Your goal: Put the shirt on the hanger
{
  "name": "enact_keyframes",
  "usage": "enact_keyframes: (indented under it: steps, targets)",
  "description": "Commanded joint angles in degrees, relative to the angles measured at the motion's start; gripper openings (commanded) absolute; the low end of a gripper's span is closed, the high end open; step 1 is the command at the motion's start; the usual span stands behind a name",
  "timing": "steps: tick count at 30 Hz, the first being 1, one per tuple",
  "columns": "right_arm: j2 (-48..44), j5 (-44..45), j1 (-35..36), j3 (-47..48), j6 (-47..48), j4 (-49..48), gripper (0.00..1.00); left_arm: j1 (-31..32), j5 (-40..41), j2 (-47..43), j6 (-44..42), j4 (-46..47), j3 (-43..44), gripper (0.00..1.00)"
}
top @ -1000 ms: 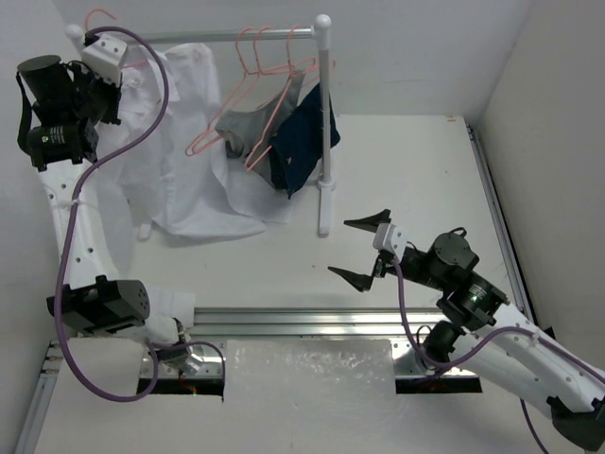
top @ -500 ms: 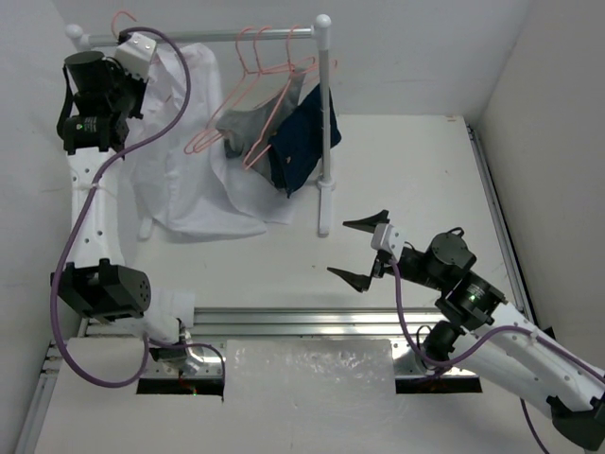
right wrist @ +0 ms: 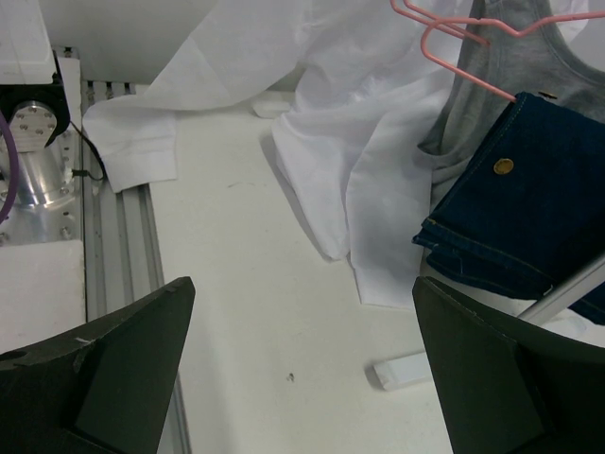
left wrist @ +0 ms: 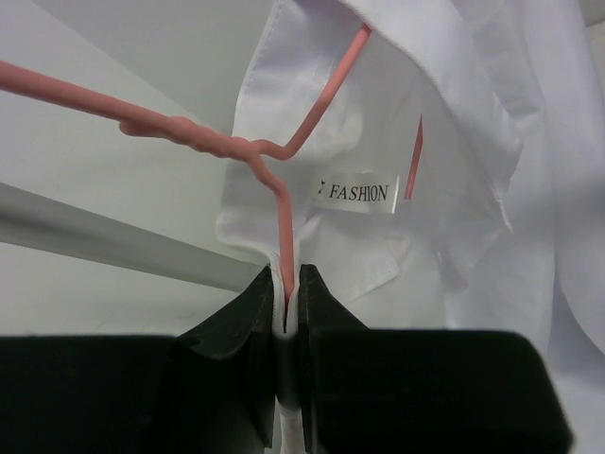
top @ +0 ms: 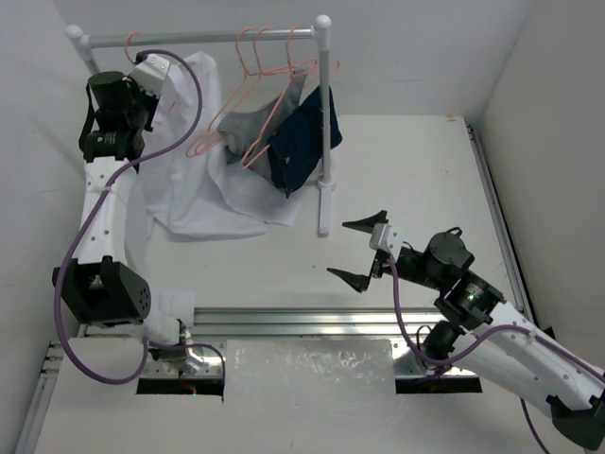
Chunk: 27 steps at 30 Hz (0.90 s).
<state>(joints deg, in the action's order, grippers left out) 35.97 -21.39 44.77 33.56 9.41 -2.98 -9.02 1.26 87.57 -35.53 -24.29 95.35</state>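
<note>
The left gripper (left wrist: pixel 286 301) is high up by the left end of the white rail (top: pixel 227 36). Its jaws are pressed together on the thin pink wire of the hanger (left wrist: pixel 285 227), just under the twisted neck. The hanger goes inside the collar of the shirt (left wrist: pixel 454 142), and a small label (left wrist: pixel 354 192) that says FASHION shows at the back of the neck. From the top view the shirt hangs down from that spot, and its bottom part lies in soft folds on the counter (top: pixel 406 170). One sleeve end lies on the counter near the metal track. The hanger's hook is right by the rail, but I cannot tell if it sits on it. More pink hangers (top: pixel 255 57) hang further along the rail. A grey garment (top: pixel 241 128) and a navy-blue garment (top: pixel 302 142) hang there too, close to the shirt's right side. The right gripper (top: pixel 338 248) is well away from the shirt, high over the bare counter in front of the rail's post. Its jaws are spread wide and hold nothing.
</note>
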Motion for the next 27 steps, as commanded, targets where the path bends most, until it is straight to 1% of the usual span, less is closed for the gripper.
enact_keyframes:
  steps: [1, 5, 6, 7, 8, 9, 10, 12, 13, 15, 16, 18, 19, 22, 23, 25, 27]
  targets:
    - [0.0, -0.2, 0.1, 0.0, -0.3, -2.5, 0.99, 0.3, -0.6, -2.5, 0.4, 0.4, -2.5, 0.0]
    - [0.5, -0.4, 0.1, 0.2, -0.3, -2.3, 0.99, 0.3, -0.9, -2.8, 1.5, 0.6, -2.2, 0.0]
    - [0.8, -0.4, 0.1, 0.3, -0.2, -2.1, 0.99, 0.3, -2.3, -2.7, 1.8, 0.5, -1.8, 0.0]
    - [0.9, -0.4, 0.1, 0.4, -0.2, -1.9, 0.99, 0.3, -2.8, -2.7, 2.3, 0.3, -1.4, 0.02]
    - [0.9, -0.4, 0.1, 0.5, -0.2, -1.8, 0.99, 0.3, -3.3, -2.8, 2.7, 0.0, -1.4, 0.1]
    - [0.9, -0.3, 0.1, 0.5, -0.3, -1.7, 0.99, 0.3, -4.1, -3.0, 2.9, -0.1, -1.4, 0.23]
    - [0.9, -0.2, 0.1, 0.5, -0.3, -1.6, 0.99, 0.3, -4.5, -3.7, 3.5, -0.1, -1.6, 0.48]
    - [1.0, 1.3, 0.1, 0.6, -0.5, -1.7, 0.99, 0.3, -5.4, -4.7, 4.9, -0.2, -2.4, 0.85]
    - [1.3, 2.2, 0.1, 0.7, -0.7, -1.5, 0.99, 0.3, -5.5, -5.9, 5.5, -0.3, -2.9, 0.99]
    - [2.2, 4.9, 0.1, 1.8, -1.3, -0.5, 0.99, 0.3, -4.9, -7.2, 7.1, -1.0, -3.0, 1.0]
    - [3.5, 8.2, 0.2, 2.2, -1.6, 0.0, 0.99, 0.3, -4.5, -8.9, 7.7, -1.2, -3.1, 1.0]
    - [5.2, 11.4, 0.1, 4.1, -2.5, 2.1, 0.99, 0.3, -3.1, -12.2, 9.6, -1.6, -3.9, 1.0]
    - [7.1, 14.8, 0.1, 4.9, -2.9, 2.8, 0.99, 0.4, -2.9, -13.4, 9.9, -1.7, -4.1, 1.0]
    - [10.8, 20.6, 0.1, 8.6, -4.7, 8.2, 0.99, 0.3, -3.4, -17.9, 11.3, -3.7, -4.9, 1.0]
    - [13.5, 23.9, 0.0, 9.5, -5.4, 9.4, 0.99, 0.3, -3.8, -18.9, 11.4, -5.1, -5.2, 1.0]
    - [15.9, 26.2, -0.6, 11.1, -7.6, 12.1, 0.99, 0.3, -5.2, -22.0, 11.9, -7.0, -6.8, 1.0]
    - [18.3, 26.0, -2.1, 11.2, -10.5, 13.3, 0.99, 0.4, -6.4, -25.0, 11.7, -8.5, -9.1, 1.0]
